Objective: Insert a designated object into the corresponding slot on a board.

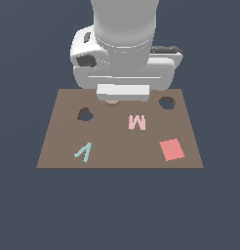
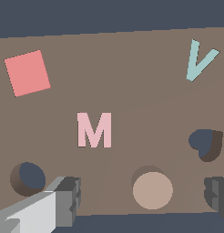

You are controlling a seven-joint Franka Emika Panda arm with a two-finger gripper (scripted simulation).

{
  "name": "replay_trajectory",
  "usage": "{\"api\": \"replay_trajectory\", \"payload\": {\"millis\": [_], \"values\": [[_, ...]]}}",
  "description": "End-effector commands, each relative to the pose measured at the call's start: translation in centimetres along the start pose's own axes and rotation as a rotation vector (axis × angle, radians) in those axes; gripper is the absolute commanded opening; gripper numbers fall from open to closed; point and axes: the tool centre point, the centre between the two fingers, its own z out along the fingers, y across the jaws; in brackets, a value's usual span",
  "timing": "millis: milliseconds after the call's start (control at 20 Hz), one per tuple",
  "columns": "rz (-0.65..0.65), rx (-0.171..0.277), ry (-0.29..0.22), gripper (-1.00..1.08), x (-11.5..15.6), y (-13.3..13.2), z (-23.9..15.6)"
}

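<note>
Brown board (image 1: 58, 146) flat under a single arm, carrying two dark cut-outs and one loose piece, with three others set in flush. Disc (image 2: 153, 190), tan-peach and round, flat on the board near its far edge in the exterior view, between the two holes and apart from both; only a sliver visible there (image 1: 112, 102), hidden otherwise by the arm's body. Gripper (image 2: 141, 200) poised directly above the disc, jaws spread wide with one finger (image 2: 68, 195) on each side, the gap clearly wider than the disc, nothing held, no contact evident. Likely reason for the pose: centring over the disc before descent and closure. Slot (image 1: 166, 102), the smooth circular hole, toward the exterior view's right of the disc; seen beside the near finger in the wrist view (image 2: 27, 178). Lobed hole (image 1: 85, 115) on the opposite side, wrong outline for a round piece. Pink M (image 1: 137, 122), red square (image 1: 171, 149) and teal V (image 1: 84, 152) well clear of the fingers, so no obstruction to a straight drop. Judged stage: pre-grasp; lift, sideways carry to the slot and insertion not yet done.
</note>
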Motion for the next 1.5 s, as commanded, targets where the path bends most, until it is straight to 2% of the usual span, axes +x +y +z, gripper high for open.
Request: {"api": "replay_trajectory", "payload": {"millis": [0,500,1450], "values": [[0.0,0.0,0.0,1.0,0.0,0.0,0.0],[0.028,-0.001,0.012,1.0,-1.1,0.8,1.5],[0.163,-0.008,0.07,1.0,-6.4,4.0,9.1]]}}
